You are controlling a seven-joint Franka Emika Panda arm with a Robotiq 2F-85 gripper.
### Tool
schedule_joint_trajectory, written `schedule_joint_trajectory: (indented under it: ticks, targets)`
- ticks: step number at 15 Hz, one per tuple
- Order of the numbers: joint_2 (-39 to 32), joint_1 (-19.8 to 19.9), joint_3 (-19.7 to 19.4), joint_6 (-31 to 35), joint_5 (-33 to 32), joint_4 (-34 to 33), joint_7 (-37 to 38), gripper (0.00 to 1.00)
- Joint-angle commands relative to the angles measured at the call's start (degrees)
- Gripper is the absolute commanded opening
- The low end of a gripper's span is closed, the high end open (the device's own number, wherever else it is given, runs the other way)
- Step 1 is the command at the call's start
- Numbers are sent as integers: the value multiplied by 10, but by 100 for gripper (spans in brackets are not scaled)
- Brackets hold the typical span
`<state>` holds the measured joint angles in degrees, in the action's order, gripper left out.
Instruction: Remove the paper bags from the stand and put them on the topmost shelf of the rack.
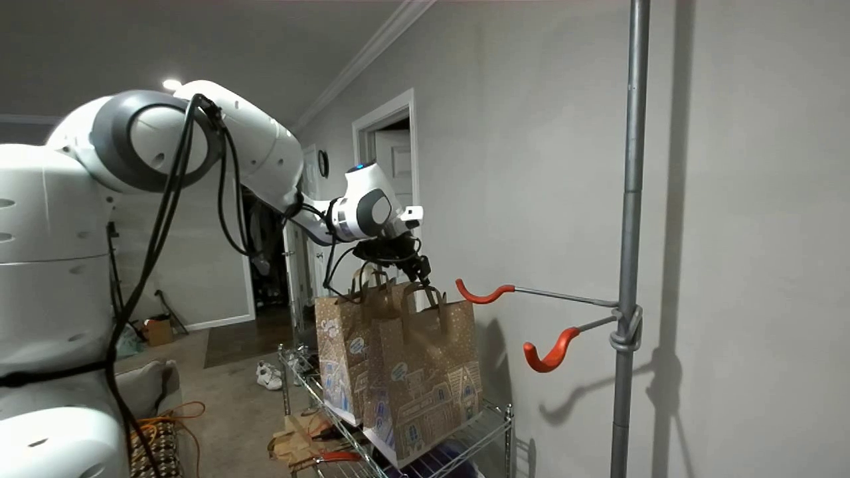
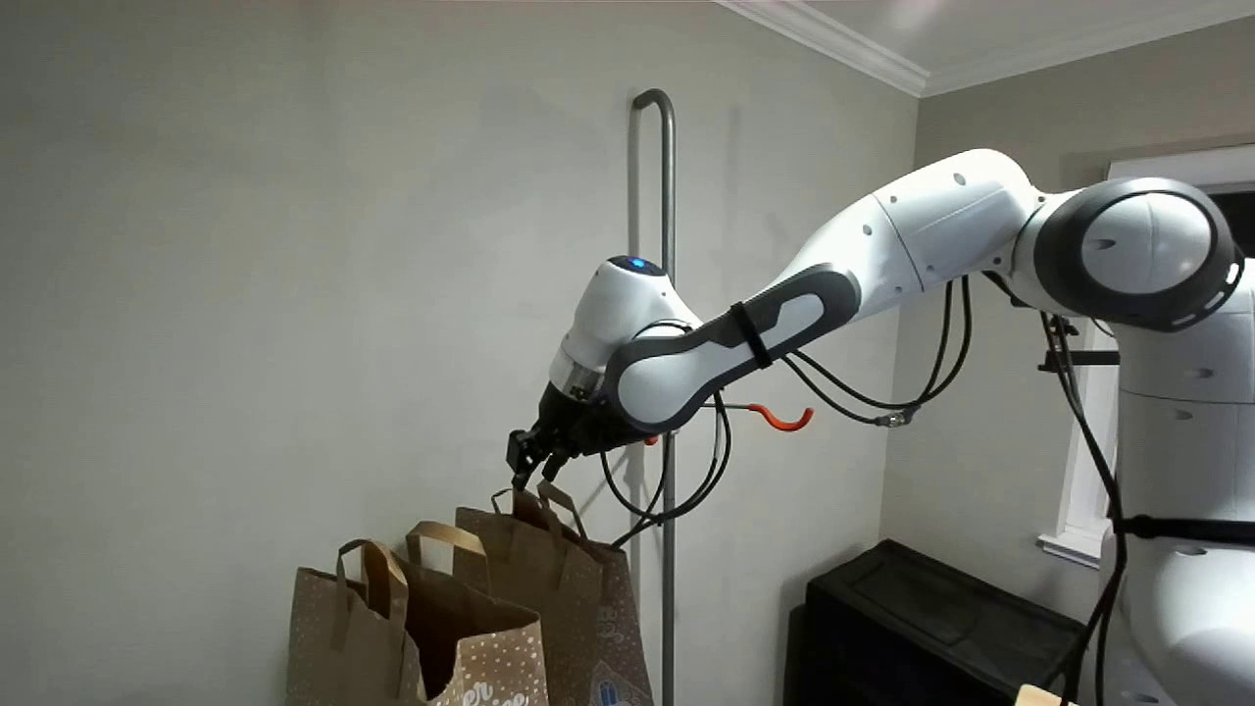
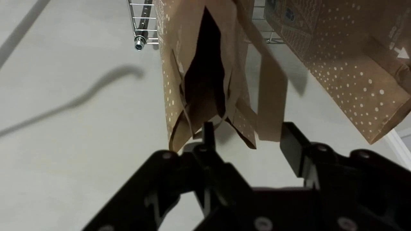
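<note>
Two tall brown paper bags stand upright side by side on the topmost shelf [image 1: 488, 428] of the chrome rack [image 1: 509, 445]. The near bag [image 1: 425, 378] is closer to the stand [image 1: 631, 239]; it also shows in an exterior view [image 2: 534, 574]. The second paper bag [image 1: 340, 365] is beside it, and also at left in an exterior view [image 2: 328, 628]. The stand's orange-red hooks [image 1: 552, 352] hold nothing. My gripper [image 3: 249, 134] is open just above the near bag's handles [image 3: 271, 106]. One handle strap lies between the fingertips in the wrist view; contact cannot be told.
The grey wall runs close behind the rack and stand. The hooks reach out toward the bags. Crumpled brown paper [image 1: 299, 441] and an orange-handled item [image 1: 339, 457] are lower at the rack. A black chest [image 2: 931, 628] stands near the robot base. Loose cables hang from the arm.
</note>
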<state>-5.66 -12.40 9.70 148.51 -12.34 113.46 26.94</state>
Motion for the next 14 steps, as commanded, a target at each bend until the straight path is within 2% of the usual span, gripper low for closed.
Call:
schedule_joint_trajectory:
  ticks: [1, 3, 4, 7, 14]
  targets:
    - [6, -1, -1, -14, 16, 0, -36, 87]
    - [14, -2, -3, -29, 9, 1, -35, 98]
    - [23, -2, -2, -42, 7, 5, -40, 99]
    - [56, 1, -7, -71, -26, 19, -26, 100]
    - [145, 26, -8, -104, -12, 54, -76, 100]
